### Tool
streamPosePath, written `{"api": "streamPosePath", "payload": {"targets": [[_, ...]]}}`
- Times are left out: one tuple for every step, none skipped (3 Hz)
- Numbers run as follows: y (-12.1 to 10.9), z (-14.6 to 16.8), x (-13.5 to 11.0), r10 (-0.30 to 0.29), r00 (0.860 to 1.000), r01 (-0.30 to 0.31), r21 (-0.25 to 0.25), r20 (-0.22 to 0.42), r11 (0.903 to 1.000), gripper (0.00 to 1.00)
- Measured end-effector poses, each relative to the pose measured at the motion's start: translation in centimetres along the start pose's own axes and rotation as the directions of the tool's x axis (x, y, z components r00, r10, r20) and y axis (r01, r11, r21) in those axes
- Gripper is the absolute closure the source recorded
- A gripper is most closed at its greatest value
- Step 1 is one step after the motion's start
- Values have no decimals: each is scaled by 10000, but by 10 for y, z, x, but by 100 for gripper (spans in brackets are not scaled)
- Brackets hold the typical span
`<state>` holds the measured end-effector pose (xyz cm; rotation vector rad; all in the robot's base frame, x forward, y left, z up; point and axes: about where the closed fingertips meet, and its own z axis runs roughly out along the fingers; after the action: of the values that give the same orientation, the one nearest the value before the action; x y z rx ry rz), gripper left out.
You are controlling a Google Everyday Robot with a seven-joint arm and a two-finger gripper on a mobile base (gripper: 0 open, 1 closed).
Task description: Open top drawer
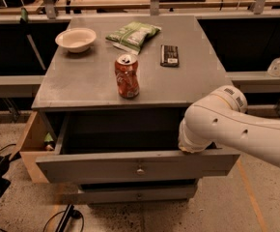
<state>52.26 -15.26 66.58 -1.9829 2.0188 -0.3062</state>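
Opening top drawer (135, 166): not done yet, standing partly out.
Gripper: sitting just behind drawer front, hidden under my arm (217, 124); I cannot tell its grip.

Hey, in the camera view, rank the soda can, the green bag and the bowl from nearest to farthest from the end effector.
The end effector sits at the top drawer's right front edge, mostly hidden by the arm.
1. Can: front middle, nearest.
2. Bag: back middle.
3. Bowl: back left, farthest.

top drawer (96, 166): matt grey (metal knob (140, 169)) | arm (236, 129): smooth white | gripper: hidden in drawer
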Motion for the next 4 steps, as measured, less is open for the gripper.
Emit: {"api": "streamPosePath", "payload": {"targets": [[1,0,0,-10,10000,10,-28,2,10000,100],[28,-25,4,-308,9994,296,-790,-140,9964,100],[56,-63,4,-660,9978,638,-1359,-114,9887,100],[56,-63,4,-660,9978,639,-1359,-114,9887,100]]}}
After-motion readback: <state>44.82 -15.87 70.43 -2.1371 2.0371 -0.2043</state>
